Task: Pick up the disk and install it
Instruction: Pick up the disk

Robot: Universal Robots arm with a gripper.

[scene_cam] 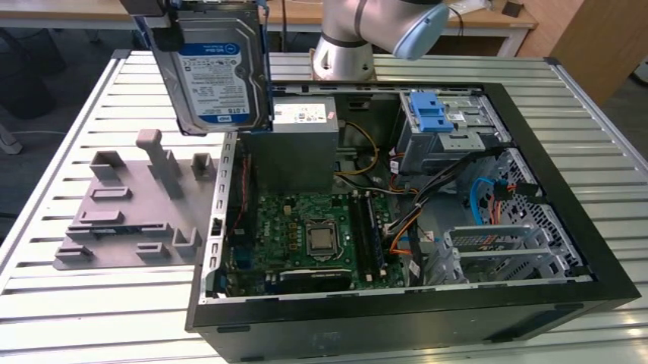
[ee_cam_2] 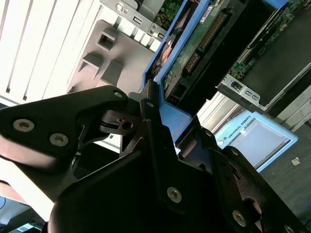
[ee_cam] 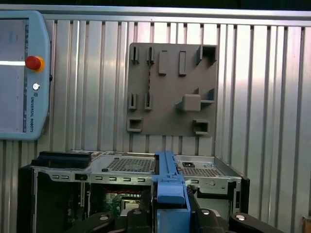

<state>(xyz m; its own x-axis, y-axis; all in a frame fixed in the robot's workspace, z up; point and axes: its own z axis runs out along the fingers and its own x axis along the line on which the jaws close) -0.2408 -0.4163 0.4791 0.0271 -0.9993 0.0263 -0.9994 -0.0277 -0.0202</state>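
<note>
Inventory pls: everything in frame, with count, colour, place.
disk: 1, silver, white-and-blue label, blue carrier; held upright off the table, near the case's stand-side wall
stand: 1, grey; on the table, at the exterior view's left of the case
case: 1, black, open; on the table
motherboard: 1, green; inside the case
power supply: 1, grey; inside the case
caddy: 1, blue; in the case's drive cage
pendant: 1, pale blue, red button; on the table
table: 1, silver, slatted; under everything
arm: 1, silver-grey; behind the case
tool: 1, black; shut on the disk's carrier
</note>
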